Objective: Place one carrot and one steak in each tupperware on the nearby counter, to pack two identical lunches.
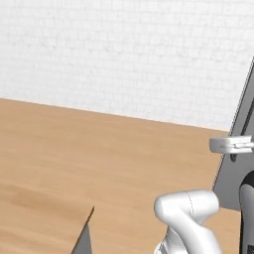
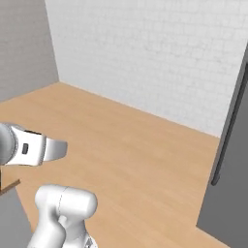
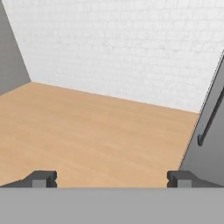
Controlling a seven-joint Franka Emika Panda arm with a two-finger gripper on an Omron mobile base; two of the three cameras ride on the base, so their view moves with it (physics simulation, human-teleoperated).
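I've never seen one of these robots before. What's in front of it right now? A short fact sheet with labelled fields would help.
Setting: rendered room, white brick wall
Floor: light-brown wood, bare where visible
Right side: dark grey panel with a long slim handle
Gripper: fingertips wide apart, open, holding nothing
Food or trays: none seen here
Task progress: nothing packed as far as these views show

I see a matt light wood floor (image 3: 96, 131), a rough white brick wall (image 3: 122, 48), a smooth matt grey door panel (image 2: 232, 184) with dark handle (image 3: 209, 120), and a glossy white plastic-looking arm (image 1: 186, 216).
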